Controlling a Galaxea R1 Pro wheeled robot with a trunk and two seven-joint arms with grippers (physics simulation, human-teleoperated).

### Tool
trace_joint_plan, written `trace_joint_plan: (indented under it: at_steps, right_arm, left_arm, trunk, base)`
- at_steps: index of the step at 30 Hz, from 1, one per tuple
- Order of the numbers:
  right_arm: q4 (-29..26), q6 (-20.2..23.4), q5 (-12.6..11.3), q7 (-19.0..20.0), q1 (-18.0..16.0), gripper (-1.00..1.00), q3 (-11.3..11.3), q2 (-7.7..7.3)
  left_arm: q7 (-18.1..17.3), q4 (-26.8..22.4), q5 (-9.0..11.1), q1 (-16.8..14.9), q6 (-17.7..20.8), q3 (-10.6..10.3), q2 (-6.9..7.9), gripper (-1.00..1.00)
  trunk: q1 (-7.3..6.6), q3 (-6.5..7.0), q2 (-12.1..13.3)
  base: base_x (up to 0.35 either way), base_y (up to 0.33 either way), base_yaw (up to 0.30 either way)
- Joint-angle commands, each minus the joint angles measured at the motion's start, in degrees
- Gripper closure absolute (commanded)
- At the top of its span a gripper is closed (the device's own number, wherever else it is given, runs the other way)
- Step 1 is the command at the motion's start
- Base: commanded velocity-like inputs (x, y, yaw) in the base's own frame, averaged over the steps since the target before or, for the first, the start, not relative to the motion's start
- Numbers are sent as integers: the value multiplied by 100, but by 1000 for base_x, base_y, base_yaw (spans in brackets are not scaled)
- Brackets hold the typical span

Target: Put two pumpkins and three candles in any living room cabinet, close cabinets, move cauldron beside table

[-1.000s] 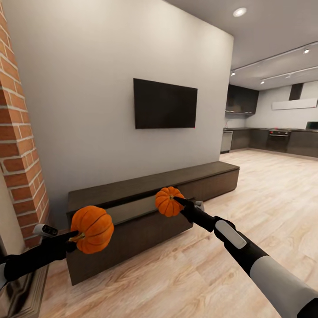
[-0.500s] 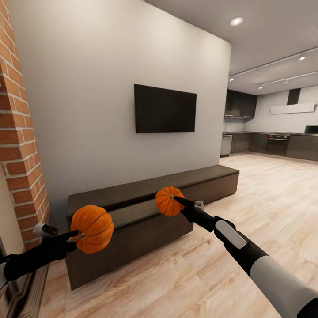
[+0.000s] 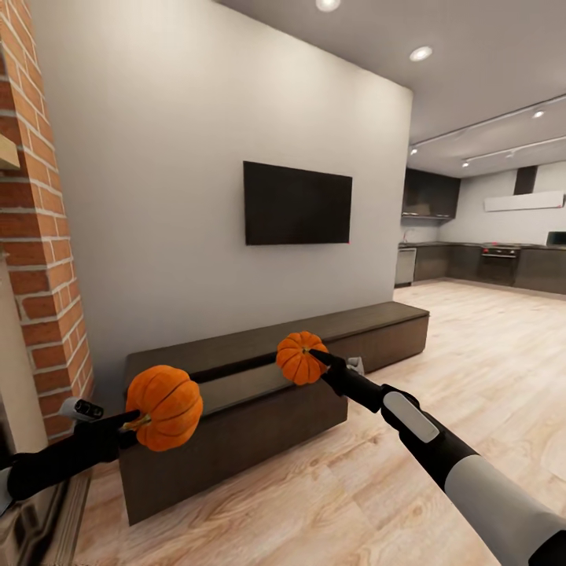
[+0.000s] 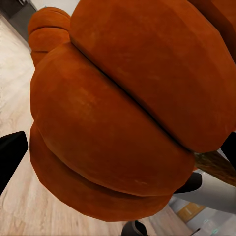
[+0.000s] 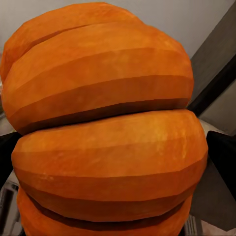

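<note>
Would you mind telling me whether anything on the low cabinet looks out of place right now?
Yes: on the cabinet, the left drawer stands pulled out, its front proud of the other fronts. Nothing looks spilled or damaged.

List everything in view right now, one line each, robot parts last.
pumpkins: 2, orange; one held at the left fingers, one held at the right fingers, both in front of the cabinet
cabinet: 1, dark brown, long and low against the grey wall; its near drawer stands pulled out
TV: 1, black, on the wall above the cabinet
brick column: 1, red-brown, at the left edge
floor: pale wood planks
kitchen units: dark, in the far room at right
ceiling lights: several small white spots
left gripper: black, shut on its pumpkin
right gripper: black, grey-white forearm behind, shut on its pumpkin
</note>
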Motion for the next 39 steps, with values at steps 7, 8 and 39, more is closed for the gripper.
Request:
trace_joint_plan:
  at_steps: [7, 8, 39]
  right_arm:
    - [1, 43, -31, -9, -5, 100, 19, 1]
    - [1, 44, -31, -9, -5, 100, 19, 1]
    - [1, -7, -37, 1, -5, 100, 19, -8]
  left_arm:
    - [6, 0, 6, -6, 33, 2, -5, 100]
    - [6, 0, 8, -5, 33, 2, -6, 100]
    - [1, -27, 6, -5, 33, -5, -7, 100]
  trunk:
    - [-24, -52, 38]
    - [-24, -61, 38]
    - [-639, 161, 1161]
  base:
    - [0, 0, 96]
    - [0, 0, 93]
    - [0, 0, 92]
